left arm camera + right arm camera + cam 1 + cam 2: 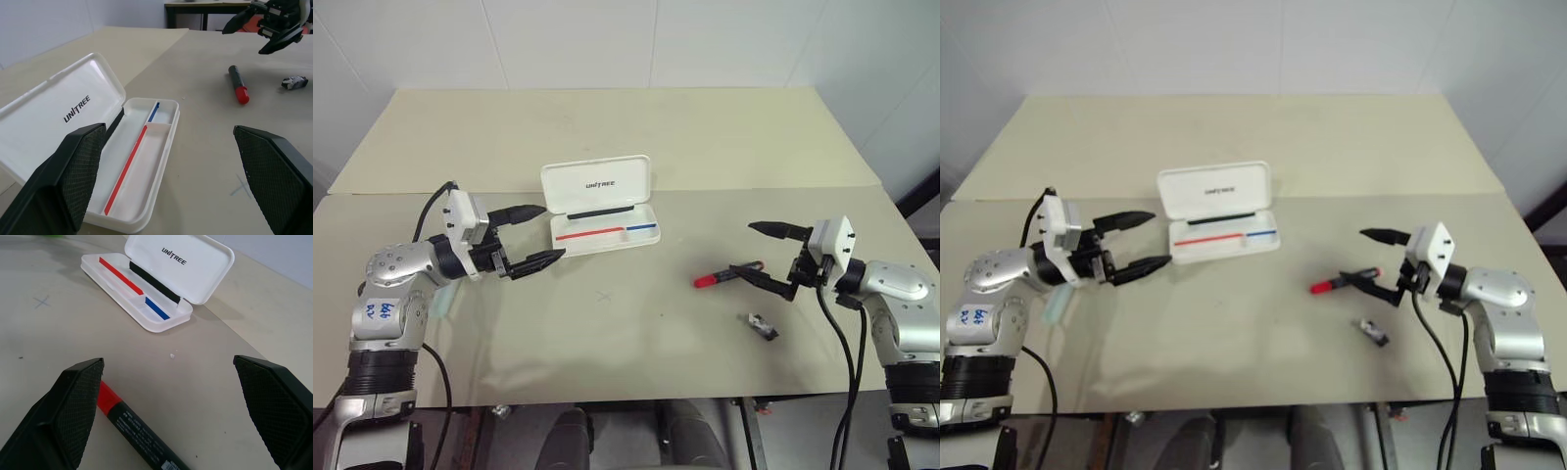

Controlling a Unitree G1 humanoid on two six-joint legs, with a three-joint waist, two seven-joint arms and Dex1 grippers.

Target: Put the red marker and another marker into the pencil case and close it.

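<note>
Nearest the lens, a small dark grey clip-like piece (762,326) lies at five o'clock of the black-barrelled, red-capped marker (726,275), beside the right gripper (756,253), jaws apart, ready to grasp; at ten o'clock the flat white hinged plastic pencil case (604,219) waits open, left gripper (535,235) spread.

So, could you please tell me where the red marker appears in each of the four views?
Left eye view: the red marker lies on the table, right of centre, by the right gripper.
Right eye view: right of centre.
Left wrist view: upper right, red cap nearer the camera.
Right wrist view: along the lower edge.
Shared landmark: the open pencil case with its UNITREE lid.
</note>
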